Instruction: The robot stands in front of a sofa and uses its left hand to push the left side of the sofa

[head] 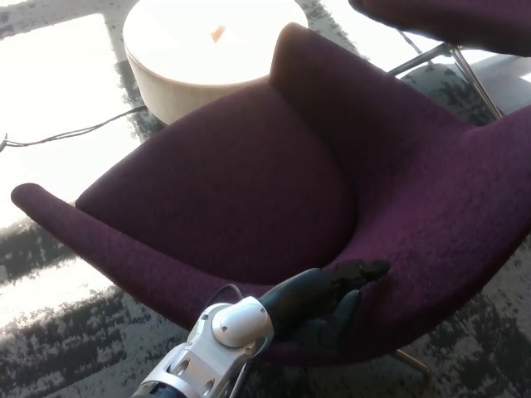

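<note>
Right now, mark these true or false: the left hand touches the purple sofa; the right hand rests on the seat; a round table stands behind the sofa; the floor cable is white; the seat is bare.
1. The robot's black left hand touches the dark purple fabric sofa. True, at its near edge.
2. The right hand rests on the seat. False: it is not in view.
3. A round cream table stands behind the sofa. True.
4. The cable on the floor is white. False: it is dark.
5. The seat is bare. True.
</note>
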